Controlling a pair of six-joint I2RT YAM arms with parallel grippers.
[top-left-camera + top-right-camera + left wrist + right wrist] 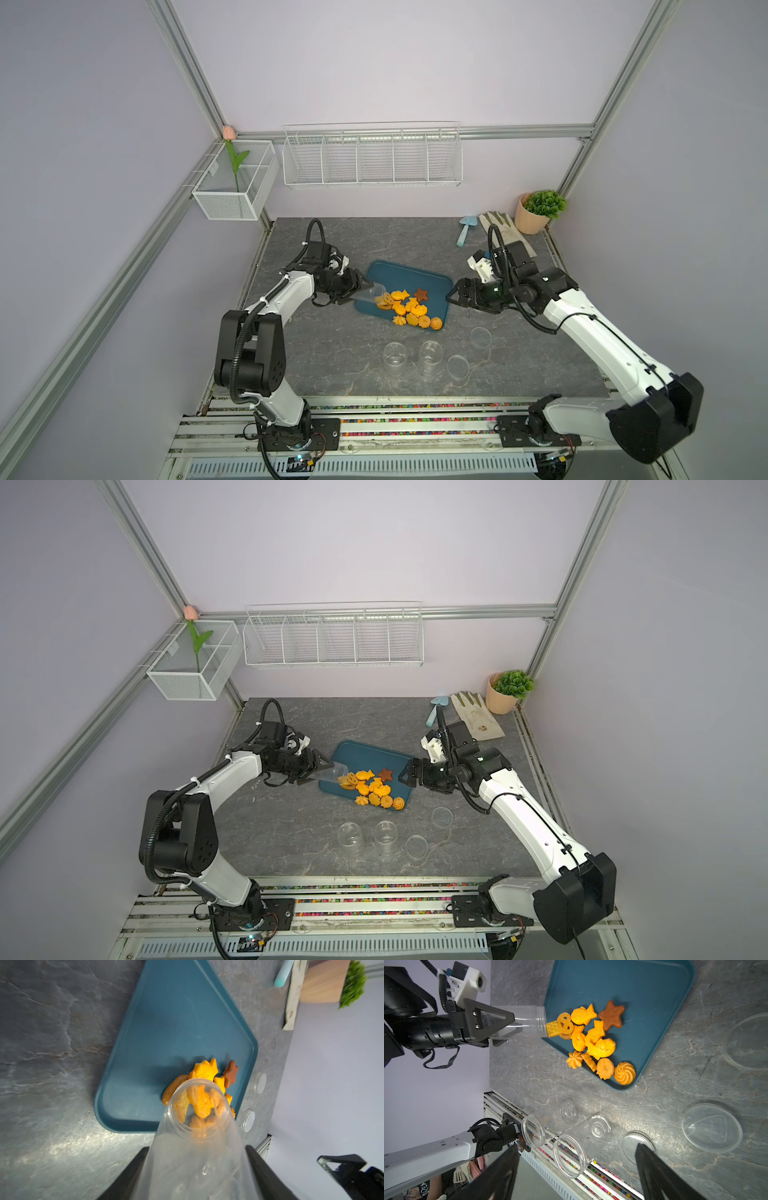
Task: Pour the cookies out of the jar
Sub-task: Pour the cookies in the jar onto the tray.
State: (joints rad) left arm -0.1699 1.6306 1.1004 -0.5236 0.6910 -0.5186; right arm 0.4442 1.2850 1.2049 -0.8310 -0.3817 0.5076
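The blurred jar [197, 1157] seemingly hides some cookies [204, 1070] behind its wall.

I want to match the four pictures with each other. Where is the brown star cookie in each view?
Top view: brown star cookie on the blue tray, far side of the orange pile.
Top view: brown star cookie, same spot.
Left wrist: brown star cookie past the jar, beside a fish cookie.
Right wrist: brown star cookie beside a fish cookie.
Shared landmark: the blue tray.

Three jars [579, 1147], three lids [712, 1128], one tray [643, 991], about twelve cookies [602, 1048].
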